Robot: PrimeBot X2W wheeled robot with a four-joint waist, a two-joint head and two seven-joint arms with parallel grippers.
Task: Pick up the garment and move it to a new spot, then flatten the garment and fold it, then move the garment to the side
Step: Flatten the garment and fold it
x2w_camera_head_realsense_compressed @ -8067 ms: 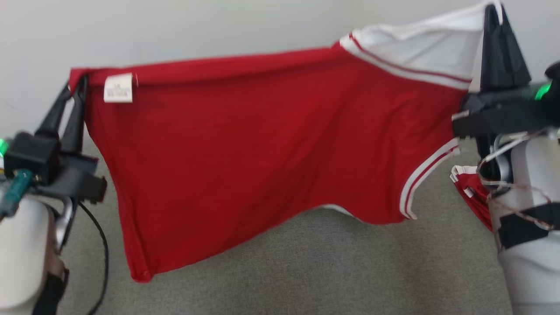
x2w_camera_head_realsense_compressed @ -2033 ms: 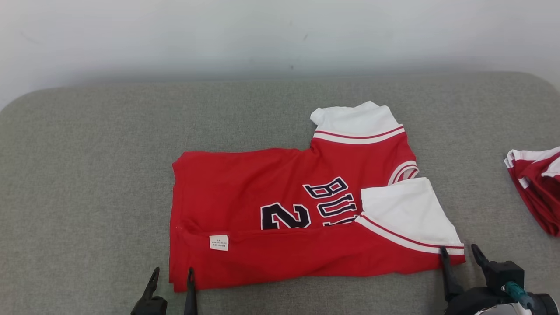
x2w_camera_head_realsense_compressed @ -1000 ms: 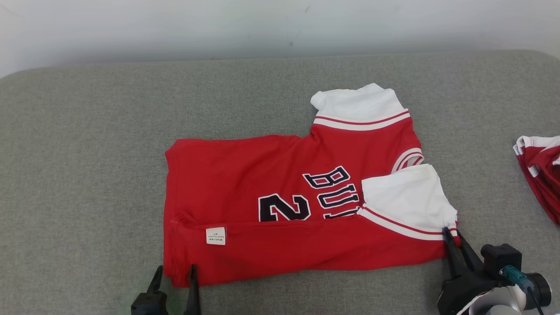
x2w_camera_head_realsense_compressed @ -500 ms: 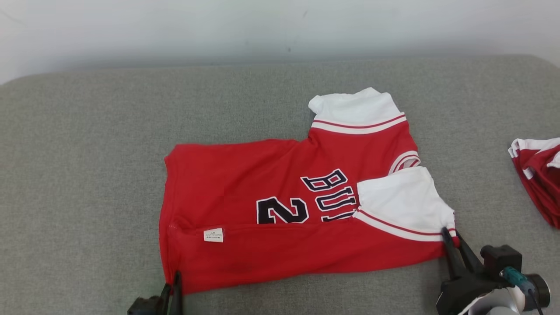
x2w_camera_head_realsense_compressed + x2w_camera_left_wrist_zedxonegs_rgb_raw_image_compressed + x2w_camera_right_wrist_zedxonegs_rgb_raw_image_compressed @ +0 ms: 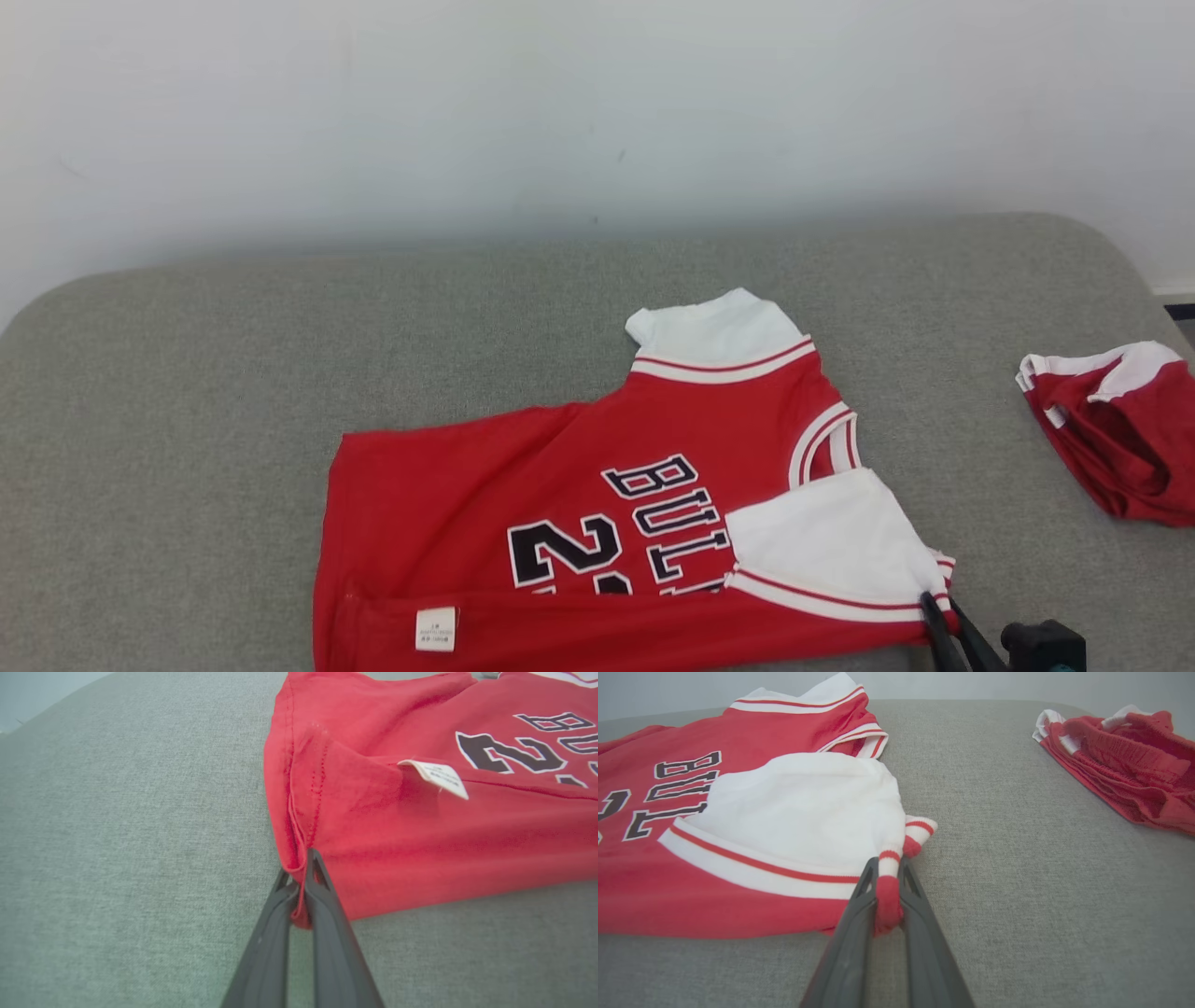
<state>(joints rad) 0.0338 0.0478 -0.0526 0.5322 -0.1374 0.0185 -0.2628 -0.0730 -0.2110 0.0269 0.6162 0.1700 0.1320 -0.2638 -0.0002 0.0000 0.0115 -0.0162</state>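
Note:
The garment (image 5: pixel 523 485) is a red jersey with white sleeves and dark lettering, lying on a grey cushioned surface with its near long edge folded over. In the left wrist view my left gripper (image 5: pixel 301 861) is shut on the garment's (image 5: pixel 420 826) near hem corner. My right gripper (image 5: pixel 888 865) is shut on the garment's (image 5: pixel 752 821) striped corner by the near white sleeve. The right gripper (image 5: pixel 936 605) also appears at the head view's bottom edge, touching that same corner.
A second red and white garment (image 5: pixel 1116 429) lies bunched at the right of the grey cushion (image 5: pixel 187 392), and appears again as a crumpled red garment (image 5: pixel 1120 760) in the right wrist view. A pale wall (image 5: pixel 560 112) stands behind the cushion's rounded far edge.
My left gripper has shut on the hem corner, where it stood open a second ago. The head camera has tilted up, so the garment sits lower in the picture. The right gripper keeps its grip.

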